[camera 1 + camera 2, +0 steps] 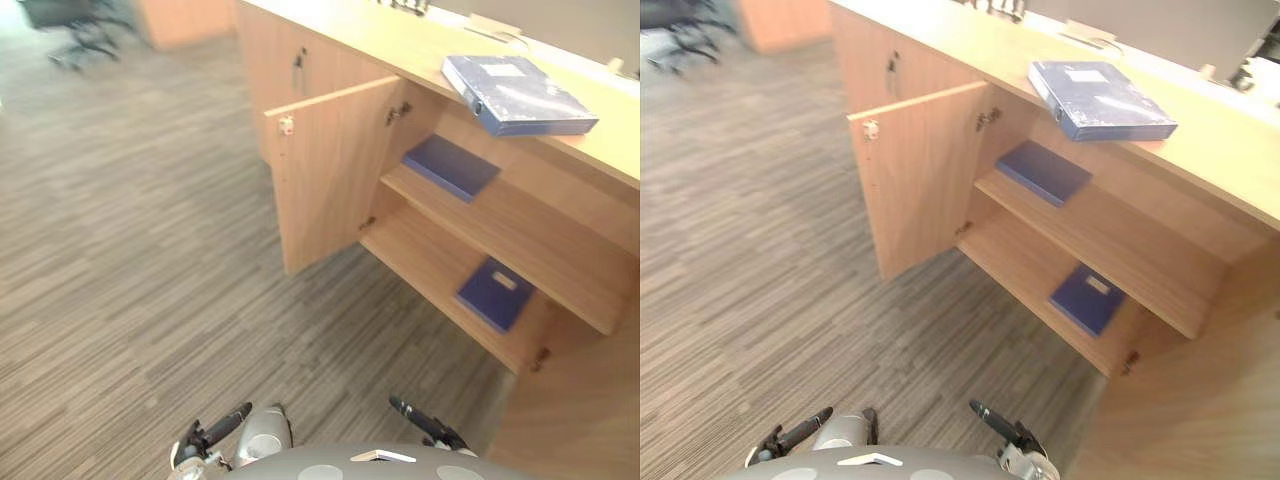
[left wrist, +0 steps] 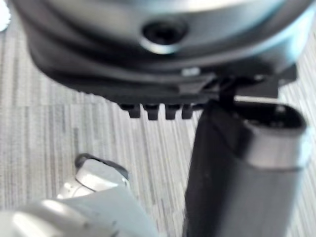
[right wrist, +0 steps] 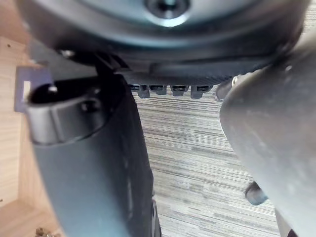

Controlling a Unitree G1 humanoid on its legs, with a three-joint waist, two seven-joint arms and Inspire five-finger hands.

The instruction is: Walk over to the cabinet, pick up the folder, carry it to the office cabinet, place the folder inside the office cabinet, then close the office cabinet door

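A thick blue folder (image 1: pixel 518 93) lies flat on the top of the wooden cabinet (image 1: pixel 400 40), near its front edge. Below it the cabinet door (image 1: pixel 325 180) stands wide open, showing two shelves. A thin blue folder (image 1: pixel 450 166) rests on the upper shelf and another with a white label (image 1: pixel 495 293) on the lower one. My left hand (image 1: pixel 215 430) and right hand (image 1: pixel 425 420) hang low in front of me, well short of the cabinet, fingers straight and holding nothing. The labelled folder (image 3: pixel 29 86) also shows past my right hand (image 3: pixel 94 163).
Striped grey carpet (image 1: pixel 130 280) spreads between me and the cabinet. A closed door with a dark handle (image 1: pixel 298 62) sits left of the open one. An office chair (image 1: pixel 75 25) and another wooden unit (image 1: pixel 185 18) stand far back left. Small items (image 1: pixel 1090 38) lie at the countertop's rear.
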